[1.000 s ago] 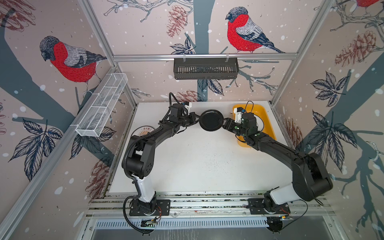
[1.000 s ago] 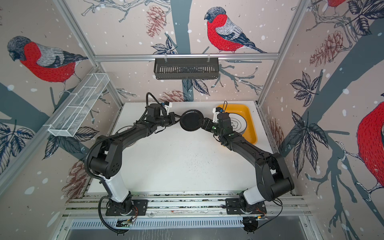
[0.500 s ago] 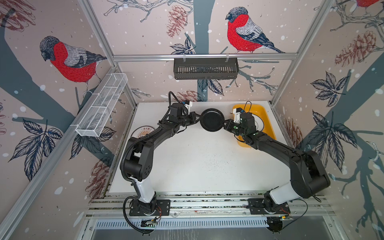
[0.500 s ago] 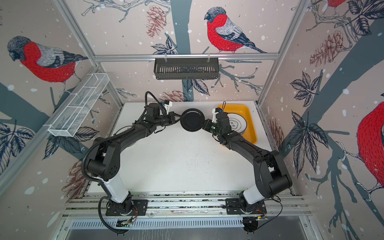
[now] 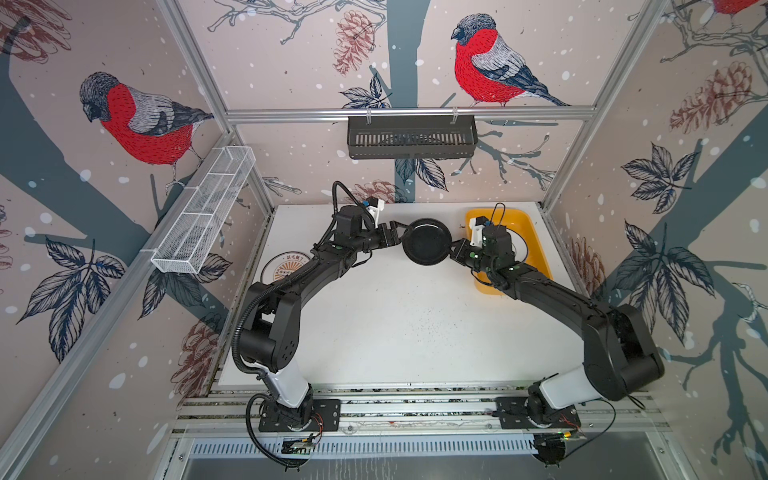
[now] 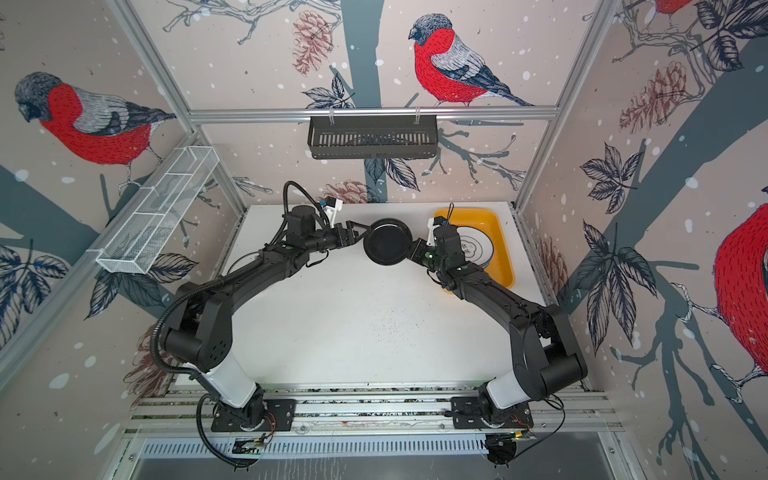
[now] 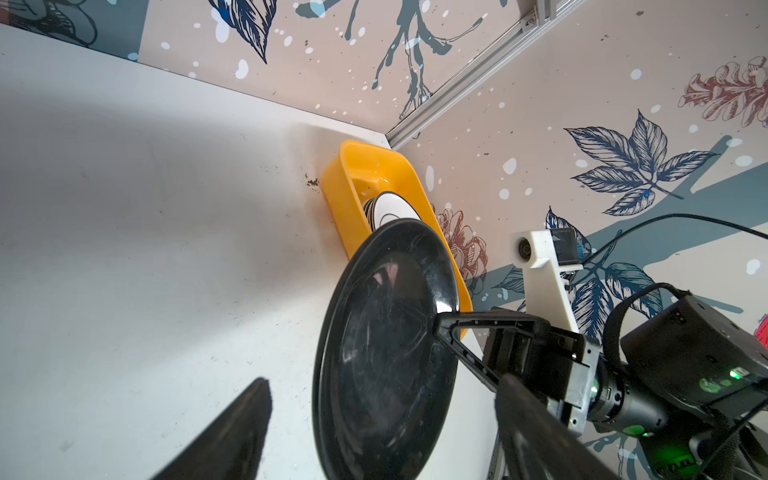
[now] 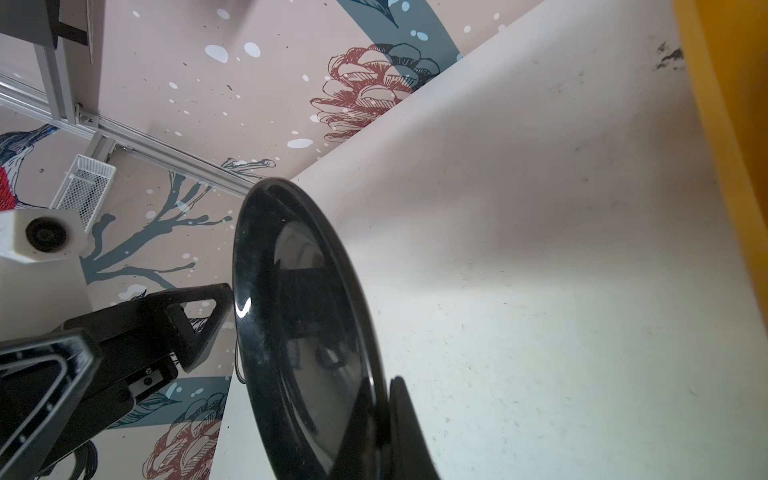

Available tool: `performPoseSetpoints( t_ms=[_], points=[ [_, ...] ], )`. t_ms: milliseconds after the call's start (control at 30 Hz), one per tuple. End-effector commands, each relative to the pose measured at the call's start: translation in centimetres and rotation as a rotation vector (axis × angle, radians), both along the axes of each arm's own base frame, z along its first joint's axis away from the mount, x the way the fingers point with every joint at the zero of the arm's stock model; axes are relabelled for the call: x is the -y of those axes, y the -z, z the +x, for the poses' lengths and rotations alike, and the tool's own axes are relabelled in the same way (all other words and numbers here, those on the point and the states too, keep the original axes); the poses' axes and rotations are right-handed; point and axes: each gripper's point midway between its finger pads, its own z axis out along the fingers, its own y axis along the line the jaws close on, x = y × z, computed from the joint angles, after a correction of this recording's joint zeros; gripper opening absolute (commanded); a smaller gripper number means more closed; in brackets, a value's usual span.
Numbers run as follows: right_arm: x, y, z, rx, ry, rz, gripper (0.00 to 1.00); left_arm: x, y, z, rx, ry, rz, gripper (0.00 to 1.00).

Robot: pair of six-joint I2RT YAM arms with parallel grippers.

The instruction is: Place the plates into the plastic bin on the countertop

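A small black plate (image 5: 427, 248) (image 6: 387, 248) is held roughly level above the back middle of the countertop (image 5: 407, 324), with its hollow face turned up. Its rim on the bin side is clamped by the right gripper (image 5: 453, 252) (image 6: 414, 252), whose jaws are pressed together on it; in the left wrist view one finger of this gripper (image 7: 439, 323) is seen lying over the rim of the plate (image 7: 386, 353). The opposite rim is flanked by the left gripper (image 5: 398, 237) (image 6: 358, 235), whose jaws are spread wide apart, so that the plate is not pinched from that side. In the left wrist view its fingers (image 7: 232, 436) are seen well clear on either side of the plate. In the right wrist view one left finger is found just beside the plate (image 8: 299, 324); whether it touches cannot be told. Just to the right, the yellow-orange plastic bin (image 5: 528, 224) (image 6: 498, 224) (image 7: 353, 208) is set in the back right corner of the countertop, and a stack of plates (image 6: 478, 249) (image 7: 390, 210), white with a dark rim on top, is seen inside it. At the left edge a plate with an orange centre (image 5: 282, 266) is partly hidden by the left arm. A black slotted basket (image 5: 411, 137) is hung on the back rail and a white wire mesh rack (image 5: 203, 212) on the left one.
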Motion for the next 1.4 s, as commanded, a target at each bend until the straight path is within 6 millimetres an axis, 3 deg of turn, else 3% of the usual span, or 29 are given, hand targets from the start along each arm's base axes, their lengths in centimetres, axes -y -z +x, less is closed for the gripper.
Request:
performPoseSetpoints(
  t_ms=[0,133,300,600,1000,1367],
  points=[
    [0.9,-0.7,0.2,0.016,0.031,0.006,0.02,-0.2,-1.5,-0.1,0.1,-0.006,0.016,0.96],
    [2.4,-0.8,0.3,0.017,0.067,0.011,0.02,-0.3,-2.0,-0.7,0.149,0.009,0.025,0.96],
    [4.2,-0.8,0.4,0.013,0.112,0.013,0.02,0.9,-3.4,-2.5,0.249,0.04,0.011,0.96],
    [7.4,-0.6,0.8,-0.007,0.194,0.012,0.01,6.4,-5.8,-7.7,0.473,0.186,-0.004,0.96],
    [15.7,1.5,0.6,-0.09,0.418,0.025,0.02,12.1,-3.7,-9.8,0.487,0.266,0.04,0.96],
    [22.2,3.5,0.9,-0.131,0.556,0.037,0.02,14.5,-0.8,-9.6,0.452,0.264,0.063,0.96]
  ],
)
